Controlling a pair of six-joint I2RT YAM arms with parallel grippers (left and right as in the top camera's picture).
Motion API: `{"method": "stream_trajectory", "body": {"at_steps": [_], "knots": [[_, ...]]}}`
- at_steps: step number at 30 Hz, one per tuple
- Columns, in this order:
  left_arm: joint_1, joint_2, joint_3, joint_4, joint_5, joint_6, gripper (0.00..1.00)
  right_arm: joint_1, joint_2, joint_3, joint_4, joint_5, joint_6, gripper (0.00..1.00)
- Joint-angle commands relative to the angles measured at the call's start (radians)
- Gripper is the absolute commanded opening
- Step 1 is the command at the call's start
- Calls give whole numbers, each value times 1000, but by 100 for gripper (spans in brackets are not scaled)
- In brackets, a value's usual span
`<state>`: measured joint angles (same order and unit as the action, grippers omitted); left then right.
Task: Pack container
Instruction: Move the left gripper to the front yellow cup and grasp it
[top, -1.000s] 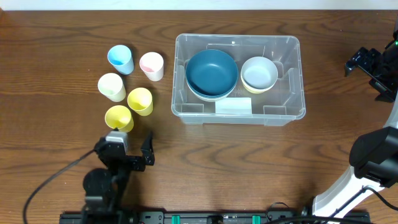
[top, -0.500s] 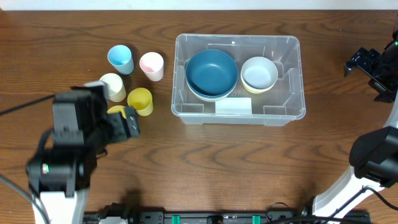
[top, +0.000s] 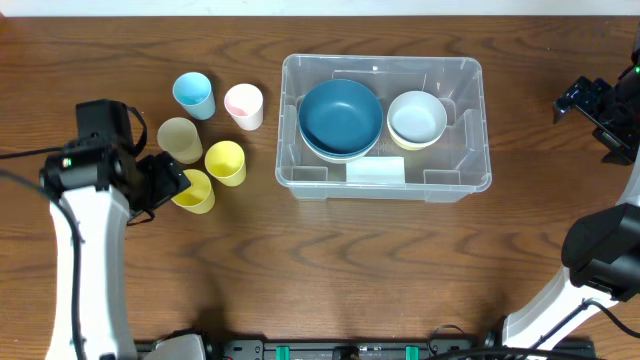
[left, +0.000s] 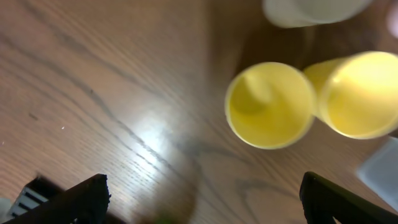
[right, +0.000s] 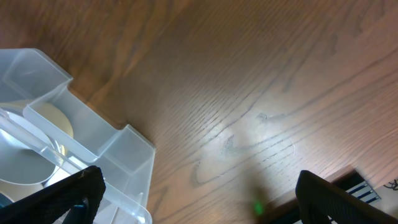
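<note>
The clear plastic container (top: 478, 150) stands at the table's middle back, with a white label on its base. It holds a dark blue bowl (top: 340, 115) stacked on another bowl, and a white bowl (top: 417, 118) on a yellowish one. Left of it stand several cups: blue (top: 193, 95), pink (top: 244, 105), cream (top: 180, 139) and two yellow (top: 226, 162) (top: 193, 190). My left gripper (top: 165, 185) is open and empty just left of the nearer yellow cup (left: 270, 104), which lies ahead of its fingers (left: 202, 202). My right gripper (top: 590, 105) is open and empty, right of the container.
The right wrist view shows the container's corner (right: 93, 143) at its left and bare wood between the fingers (right: 199, 199). The second yellow cup (left: 360, 93) and the cream cup (left: 311, 11) show in the left wrist view. A black base rail runs along the table's front edge (top: 350, 350).
My left arm has swung left and back; its gripper now sits beside the nearer yellow cup. The right arm and all objects have not moved.
</note>
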<state>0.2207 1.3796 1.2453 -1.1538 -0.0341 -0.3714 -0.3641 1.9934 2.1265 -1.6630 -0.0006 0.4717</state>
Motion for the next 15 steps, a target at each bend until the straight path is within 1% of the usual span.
{"method": "stream_trajectory", "body": {"at_steps": [1,8,15], "knots": [[40,72,14,-8,-19,-20,98,0,-7,-1,-1,3,18,99],[58,202,14,19,14,-15,98,0,-7,-1,-1,3,18,99],[58,237,13,70,26,-5,98,0,-7,-1,-1,3,18,98]]}}
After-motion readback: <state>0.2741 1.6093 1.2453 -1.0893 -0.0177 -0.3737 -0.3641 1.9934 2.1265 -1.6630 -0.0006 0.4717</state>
